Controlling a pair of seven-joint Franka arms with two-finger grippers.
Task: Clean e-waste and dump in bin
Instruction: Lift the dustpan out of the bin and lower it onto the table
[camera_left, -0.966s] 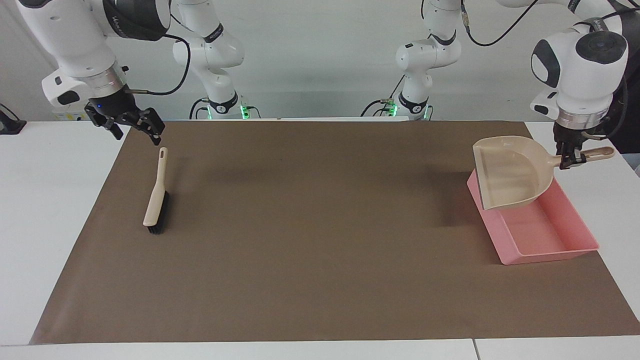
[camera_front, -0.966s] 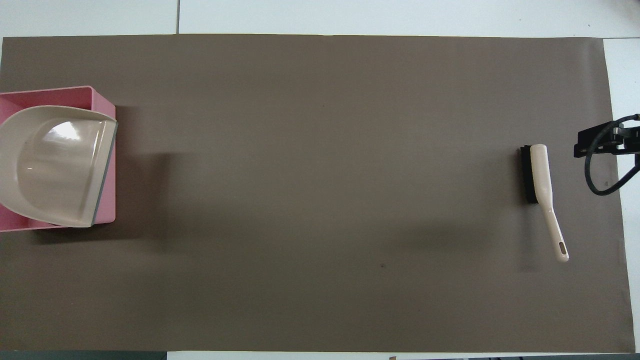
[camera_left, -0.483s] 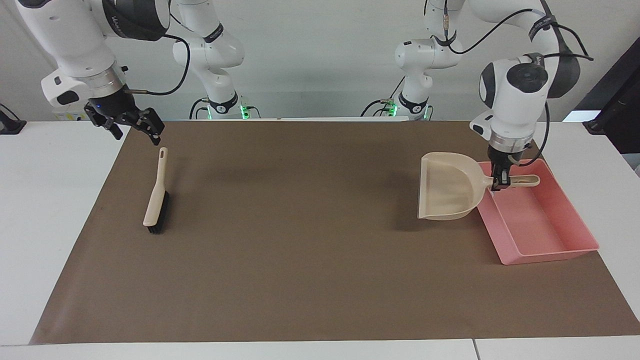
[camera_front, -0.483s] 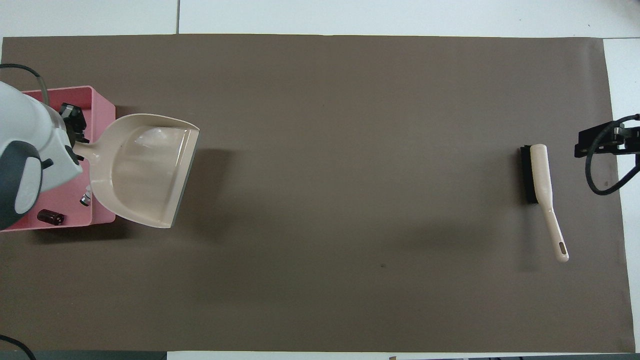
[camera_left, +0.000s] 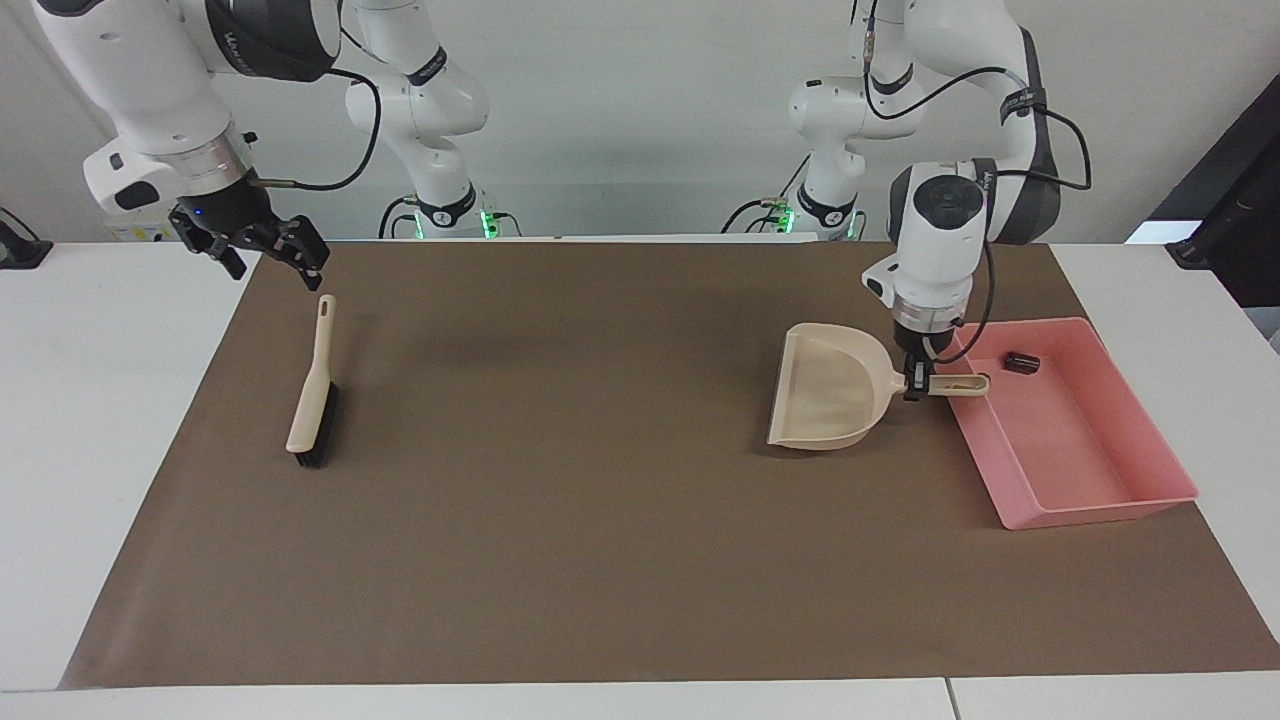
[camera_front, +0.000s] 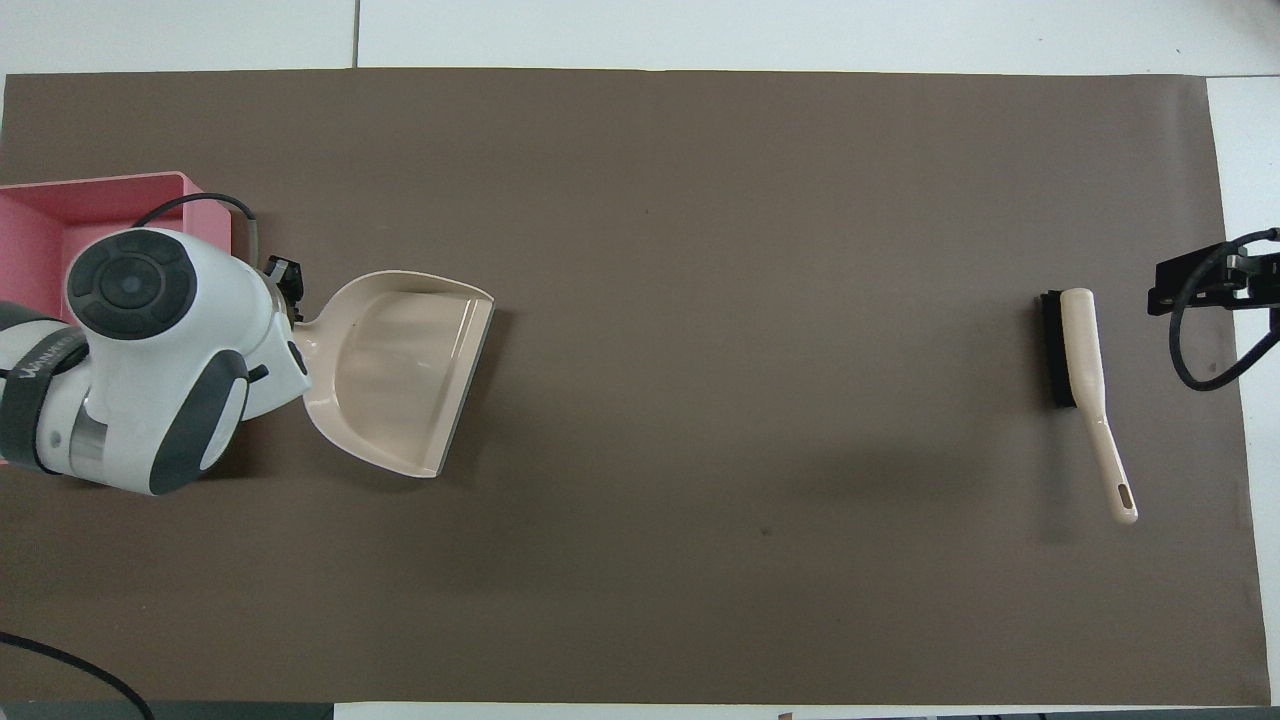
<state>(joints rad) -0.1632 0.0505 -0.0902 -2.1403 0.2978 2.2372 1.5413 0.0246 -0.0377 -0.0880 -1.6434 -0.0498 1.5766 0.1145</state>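
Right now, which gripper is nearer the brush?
Right. The right gripper hangs open high above the brush's side of the table; the left gripper holds the dustpan handle beside the bin, at the left arm's end.

no lettering can be made out for certain; only a faint, unreadable printed band on the left arm (camera_front: 40, 358).
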